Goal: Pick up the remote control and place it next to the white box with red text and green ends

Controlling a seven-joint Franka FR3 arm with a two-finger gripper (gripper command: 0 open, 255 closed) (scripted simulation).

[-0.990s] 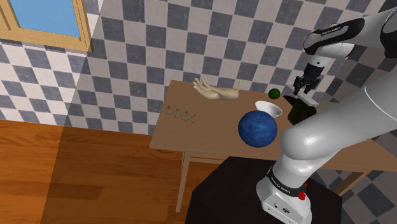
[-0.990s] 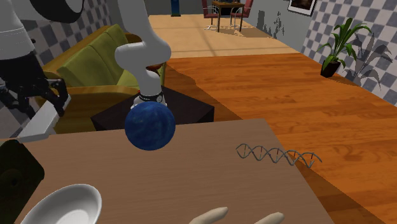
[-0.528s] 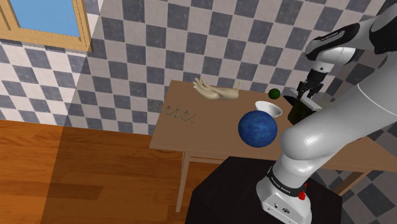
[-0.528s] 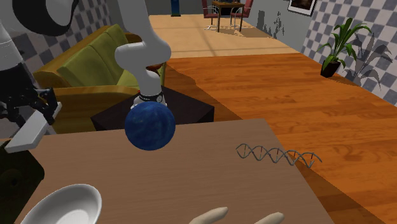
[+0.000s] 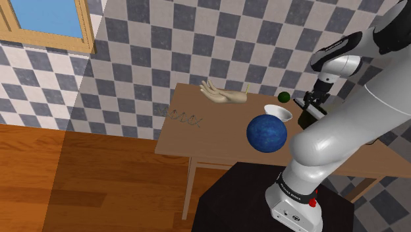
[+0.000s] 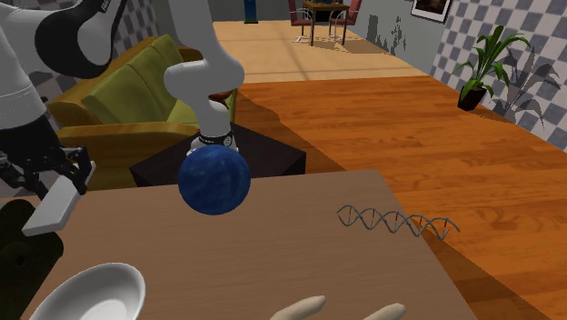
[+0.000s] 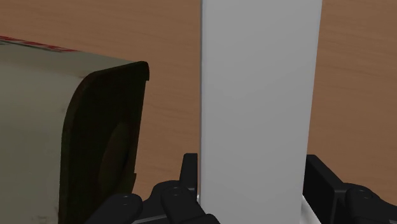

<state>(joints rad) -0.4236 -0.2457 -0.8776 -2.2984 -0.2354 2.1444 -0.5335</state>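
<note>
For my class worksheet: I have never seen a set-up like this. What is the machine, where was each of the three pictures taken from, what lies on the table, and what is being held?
The machine is a white robot arm on a black stand beside a wooden table. One picture looks over the arm's shoulder. One faces the arm across the table. The third comes from a camera on the hand, looking along its black gripper.

On the table are a blue ball, a white bowl, a model hand, a wire helix, a small green ball and a pale box with a dark end.

The gripper's two fingers are shut on a plain white slab, the remote control. It is held beside that box, with a gap between them.
</note>
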